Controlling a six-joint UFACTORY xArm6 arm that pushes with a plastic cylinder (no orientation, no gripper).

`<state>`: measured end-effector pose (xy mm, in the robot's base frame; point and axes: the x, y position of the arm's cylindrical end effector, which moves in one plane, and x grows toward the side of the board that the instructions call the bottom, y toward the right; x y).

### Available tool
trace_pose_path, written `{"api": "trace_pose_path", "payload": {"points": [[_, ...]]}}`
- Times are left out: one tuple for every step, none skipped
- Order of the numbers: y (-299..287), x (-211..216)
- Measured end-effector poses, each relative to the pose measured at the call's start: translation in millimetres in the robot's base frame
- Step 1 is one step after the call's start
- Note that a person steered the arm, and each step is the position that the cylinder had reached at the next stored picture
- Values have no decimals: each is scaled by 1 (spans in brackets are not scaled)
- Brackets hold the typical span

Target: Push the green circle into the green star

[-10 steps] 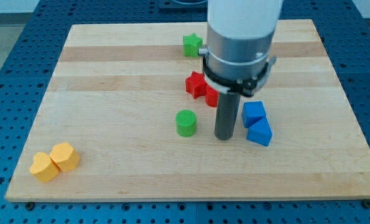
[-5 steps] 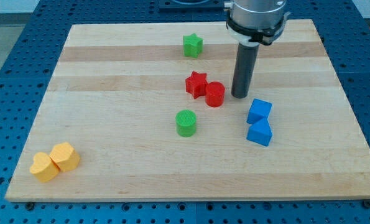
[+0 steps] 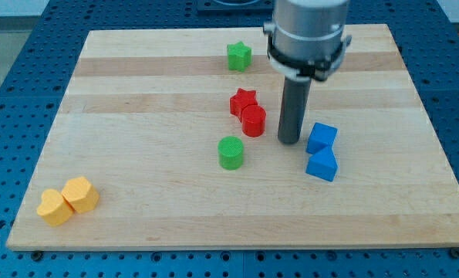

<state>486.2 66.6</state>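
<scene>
Green cylindrical block, the green circle (image 3: 231, 152), sits near the middle of the pale wooden desk (image 3: 136, 116), well apart from the green star-shaped block, the green star (image 3: 239, 55), near the view's top. The tool is a plain dark rod with nothing to open or close and holds nothing; my tip (image 3: 289, 141) rests between the red cylinder (image 3: 253, 121) and the upper blue block (image 3: 321, 138), to the view's right of the green circle and not touching it. The step in hand appears to be positioning: the next move calls for bringing my tip below the green circle, then pushing toward the view's top. The red cylinder and red star (image 3: 243, 102), touching one another, stand nearly on that line and may obstruct. A lower blue block (image 3: 322, 165) and two yellow blocks (image 3: 67, 200) lie clear.
</scene>
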Motion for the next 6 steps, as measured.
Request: {"api": "trace_pose_path", "payload": {"points": [[-29, 48], [-57, 53], [-89, 49], [-126, -7], [-148, -86], [-175, -101]]}}
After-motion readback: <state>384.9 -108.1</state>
